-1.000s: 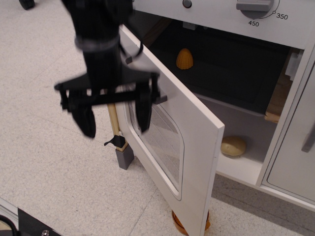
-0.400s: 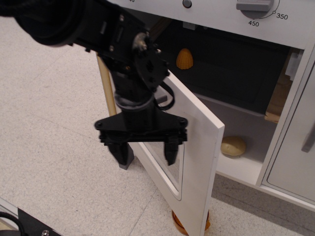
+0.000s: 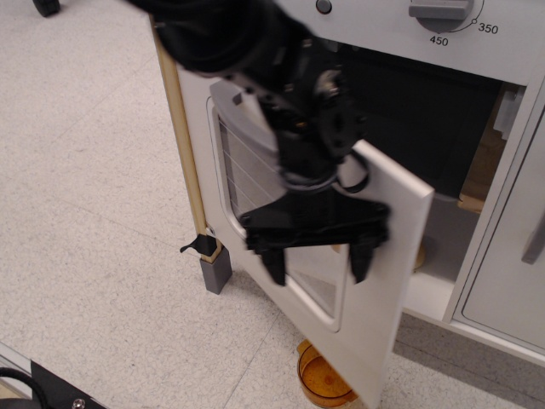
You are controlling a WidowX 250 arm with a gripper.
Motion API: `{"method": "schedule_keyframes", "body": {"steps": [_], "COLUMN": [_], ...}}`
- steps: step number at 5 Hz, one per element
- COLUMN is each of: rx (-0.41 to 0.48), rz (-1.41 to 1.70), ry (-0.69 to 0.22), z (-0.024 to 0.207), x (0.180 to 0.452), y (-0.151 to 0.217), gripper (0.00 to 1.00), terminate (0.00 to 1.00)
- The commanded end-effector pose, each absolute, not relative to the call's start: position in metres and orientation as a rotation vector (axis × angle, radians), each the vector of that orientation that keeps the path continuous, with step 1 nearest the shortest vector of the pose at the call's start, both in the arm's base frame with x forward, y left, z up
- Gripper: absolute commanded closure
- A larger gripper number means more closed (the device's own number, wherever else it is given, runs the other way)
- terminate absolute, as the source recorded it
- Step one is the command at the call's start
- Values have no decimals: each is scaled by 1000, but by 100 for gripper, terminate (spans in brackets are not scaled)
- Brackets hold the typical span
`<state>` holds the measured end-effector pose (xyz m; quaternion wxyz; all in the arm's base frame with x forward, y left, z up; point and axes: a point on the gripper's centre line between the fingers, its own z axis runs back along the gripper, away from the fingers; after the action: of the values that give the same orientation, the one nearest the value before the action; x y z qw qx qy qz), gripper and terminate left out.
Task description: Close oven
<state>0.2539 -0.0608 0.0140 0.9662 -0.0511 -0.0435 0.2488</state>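
The white toy oven (image 3: pixel 477 94) has its large door (image 3: pixel 387 281) standing partly open, swung toward the oven body. The door's rounded clear window (image 3: pixel 247 170) with wire lines faces me. The dark inner cavity (image 3: pixel 434 111) shows behind the door. My black gripper (image 3: pixel 315 264) is open and empty, fingers pointing down, pressed against the outer face of the door over the window's lower part. The door's handle is partly hidden behind my arm.
A narrower white cabinet door (image 3: pixel 511 273) with a grey handle (image 3: pixel 535 239) is at the right. An orange cup (image 3: pixel 322 383) lies on the floor under the door. A wooden post (image 3: pixel 183 145) with a grey foot (image 3: pixel 215 274) stands left of the door. A temperature knob (image 3: pixel 438 10) is on top.
My gripper has moved right and down against the door. The door has swung toward the oven, now partly hiding the yellow item on the lower shelf.
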Motion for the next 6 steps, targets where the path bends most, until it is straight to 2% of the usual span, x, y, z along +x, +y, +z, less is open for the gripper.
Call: {"method": "schedule_keyframes", "body": {"steps": [1, 2, 4, 6], "rx": [-154, -219, -212, -203], "rz": [534, 607, 662, 663], "ry": [-156, -154, -226, -240], "z": [19, 22, 25, 24], "x": [305, 342, 376, 377], "y": [-71, -69, -69, -68], "gripper": [0, 0, 0, 0], "terminate": [0, 0, 0, 0]}}
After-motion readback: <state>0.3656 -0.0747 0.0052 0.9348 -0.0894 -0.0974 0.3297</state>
